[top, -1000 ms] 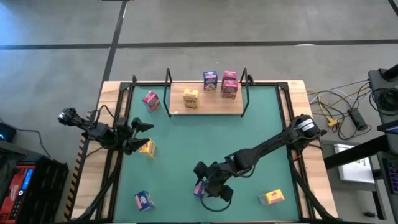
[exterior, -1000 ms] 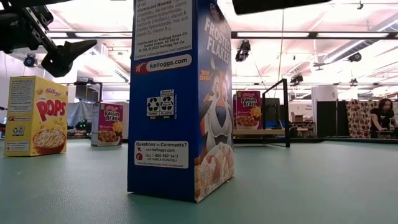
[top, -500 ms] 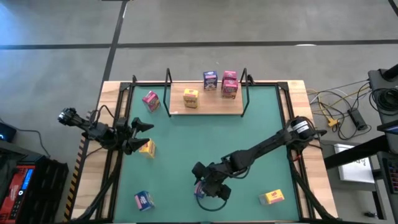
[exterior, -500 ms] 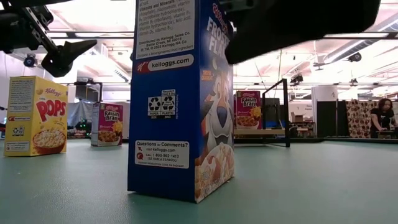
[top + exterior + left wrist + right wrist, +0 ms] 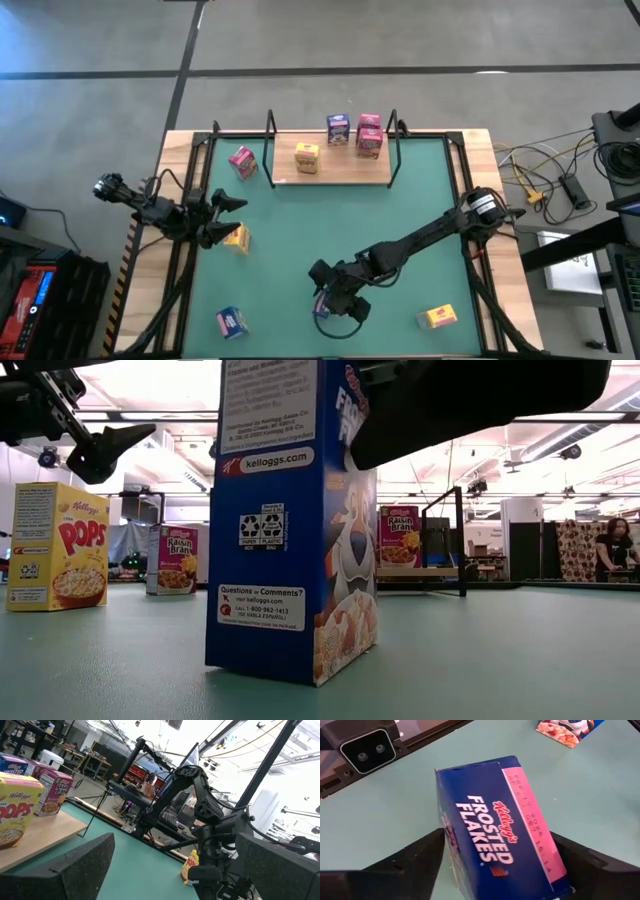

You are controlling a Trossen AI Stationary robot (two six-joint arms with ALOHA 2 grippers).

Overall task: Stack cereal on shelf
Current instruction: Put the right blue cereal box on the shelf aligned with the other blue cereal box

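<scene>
A blue cereal box stands upright on the green mat near the front edge; in the right wrist view this blue box sits between my right gripper's fingers. My right gripper is closing on its upper part. My left gripper hangs open at the table's left, above a yellow box and touching nothing. The shelf, a wood board at the far side, carries a yellow box, a blue box and pink boxes. My right gripper has the blue box near its top between its two fingers, one on each wide face. The fingers come slanting down from the table's far right. The box stands with its bottom on the mat, nearly upright.
Loose on the mat are a pink box at the far left, a blue box standing near the front left and a yellow box at the front right. Black uprights frame the shelf. The low camera sits at the front edge.
My right gripper has come down beside the top of the blue box. The box's top has shifted a little while its bottom stays on the mat.
</scene>
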